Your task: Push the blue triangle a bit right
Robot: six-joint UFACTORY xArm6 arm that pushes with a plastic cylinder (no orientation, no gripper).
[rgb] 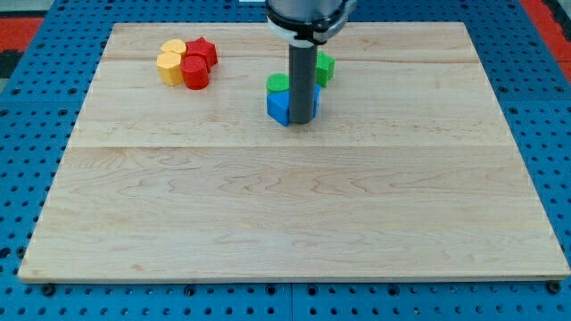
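A blue block (279, 106), partly hidden so its shape is unclear, sits near the top middle of the wooden board (294, 214). My dark rod stands right in front of it, and my tip (302, 121) rests against the blue block's right part. A green block (278, 85) touches the blue one from behind on the left. Another green block (325, 68) shows behind the rod on the right. A sliver of blue shows just right of the rod (317, 100).
At the top left a cluster holds a yellow block (173, 48), a second yellow block (169, 68), a red star (204, 51) and a red cylinder (195, 72). A blue pegboard (36, 134) surrounds the board.
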